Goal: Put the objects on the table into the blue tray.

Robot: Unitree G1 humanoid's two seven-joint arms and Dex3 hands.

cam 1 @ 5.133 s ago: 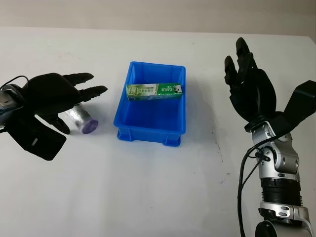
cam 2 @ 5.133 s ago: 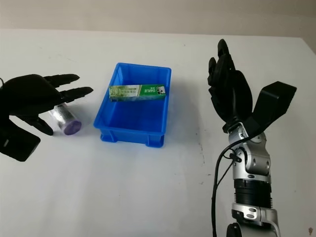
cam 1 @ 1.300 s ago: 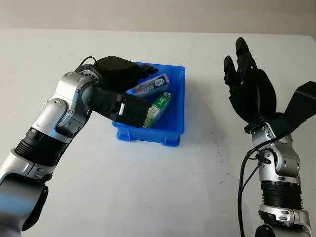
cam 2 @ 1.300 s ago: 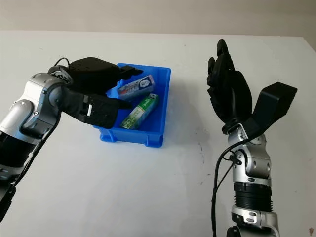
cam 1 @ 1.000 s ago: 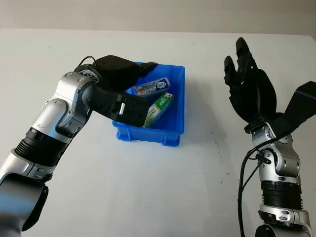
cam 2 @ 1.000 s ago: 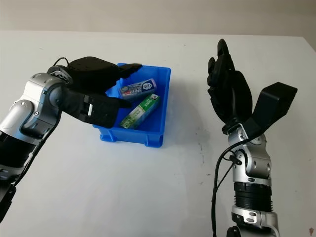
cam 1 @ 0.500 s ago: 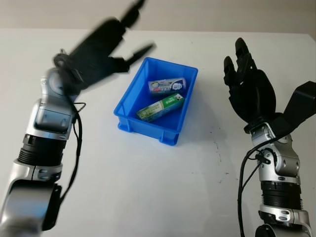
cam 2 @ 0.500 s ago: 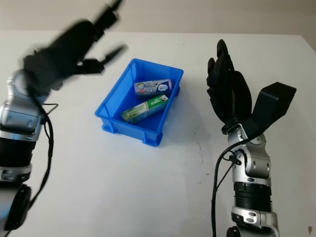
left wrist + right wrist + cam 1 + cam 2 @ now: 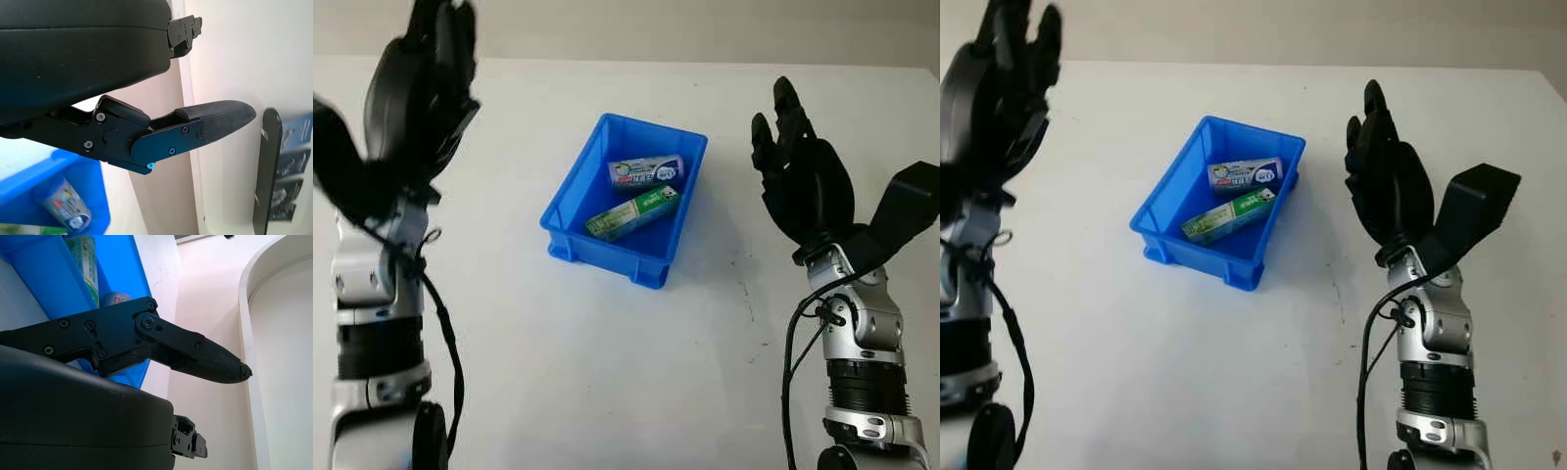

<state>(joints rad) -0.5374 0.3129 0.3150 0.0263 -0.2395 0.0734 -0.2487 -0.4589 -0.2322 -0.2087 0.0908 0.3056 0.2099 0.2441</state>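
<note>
The blue tray (image 9: pixel 570 192) sits askew in the middle of the white table. Inside it lie a green box (image 9: pixel 632 212) and a silver-and-blue can (image 9: pixel 646 170), side by side; the can (image 9: pixel 62 208) also appears in the left wrist view. My left hand (image 9: pixel 419 83) is raised high at the far left, well away from the tray, open and holding nothing. My right hand (image 9: pixel 800 176) is held up to the right of the tray, open and holding nothing. The right wrist view looks past a black finger (image 9: pixel 200 358) at the tray (image 9: pixel 117 264).
Bare white tabletop (image 9: pixel 607 372) surrounds the tray on all sides. The table's far edge (image 9: pixel 626 61) meets a beige wall.
My left hand let the can go into the tray, then pulled back and swung up to the far left. The tray was turned askew. The right hand barely moved.
</note>
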